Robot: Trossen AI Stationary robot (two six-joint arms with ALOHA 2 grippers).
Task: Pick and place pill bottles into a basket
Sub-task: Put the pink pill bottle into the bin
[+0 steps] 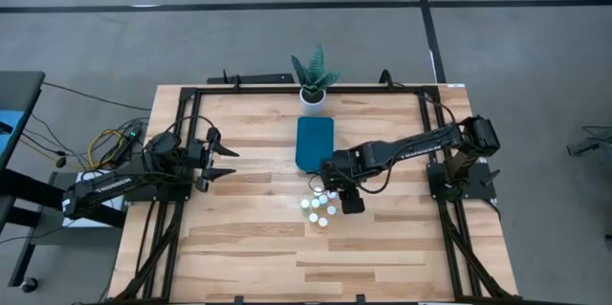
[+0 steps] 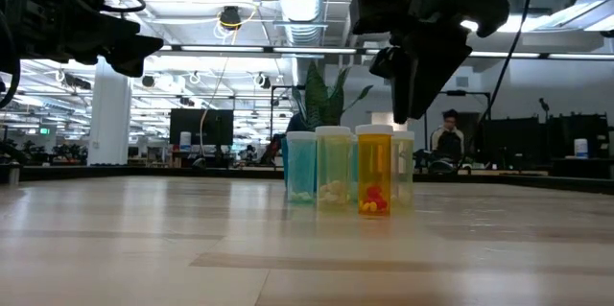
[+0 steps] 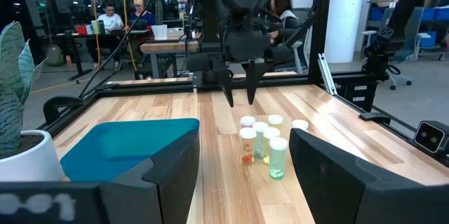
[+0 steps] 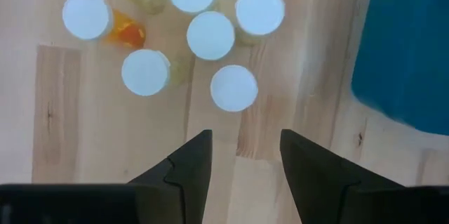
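High view: the right pincer [image 1: 332, 187] hangs over the small white-capped clear plastic pill bottles [image 1: 319, 207], fingers parted and empty (seven caps show in its wrist view). They cluster on the wooden worktop [image 1: 239, 248], at six o'clock of the teal rectangular plastic basket [image 1: 315, 142]. The left pincer [image 1: 226, 161], released, waits at nine o'clock.
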